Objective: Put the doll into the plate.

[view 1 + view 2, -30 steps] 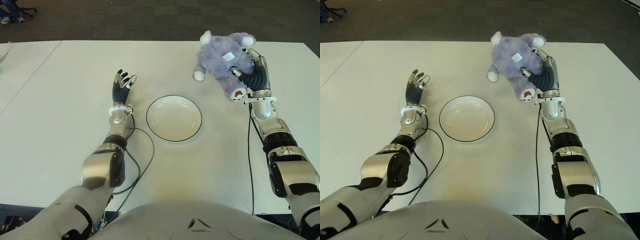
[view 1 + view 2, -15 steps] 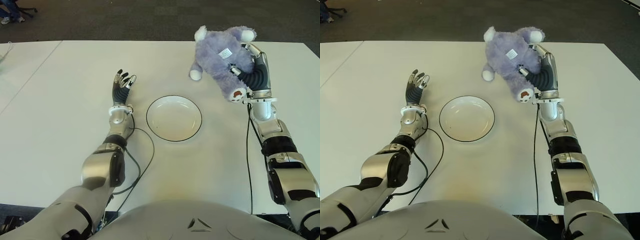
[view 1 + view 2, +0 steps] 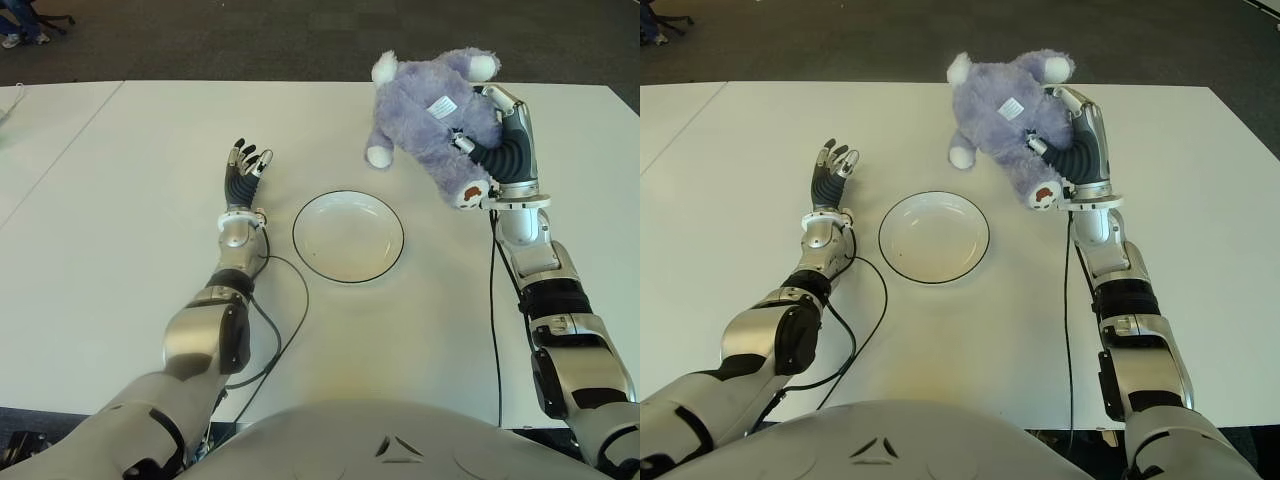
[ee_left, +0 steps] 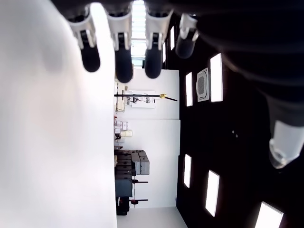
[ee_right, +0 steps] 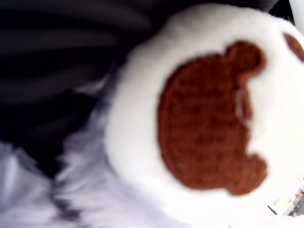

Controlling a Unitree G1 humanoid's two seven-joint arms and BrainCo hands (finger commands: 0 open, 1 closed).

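A white tabletop point(image 3: 120, 300) fills the scene from the robot's head camera, with dark carpeted floor point(image 3: 250, 40) beyond its far edge. Near the middle of the tabletop sits a round white plate point(image 3: 348, 237) with a thin dark rim, holding nothing.

The right hand point(image 3: 497, 150) shows to the far right of the plate. Its dark fingers point(image 3: 472, 150) are wrapped around a fluffy lilac doll point(image 3: 425, 110), a plush bear with white paws and a small white tag on its body. The doll is in that grasp, tilted, to the far right of the plate and apart from it, not inside it. One white paw hangs toward the plate's far right edge; another white paw with a brown pad points toward the robot, just beside the wrist. The right wrist view is filled by that white paw and its brown stitched pad point(image 5: 204, 118), with lilac fur and dark fingers around it.

The left hand point(image 3: 243, 170) shows to the left of the plate, well apart from it, with the fingers spread loosely and holding nothing. The left wrist view shows its dark fingertips point(image 4: 123, 66) apart over the white surface, with a room and ceiling lights beyond. A black cable point(image 3: 280, 300) loops across the tabletop beside the left forearm, near the plate's near left edge.
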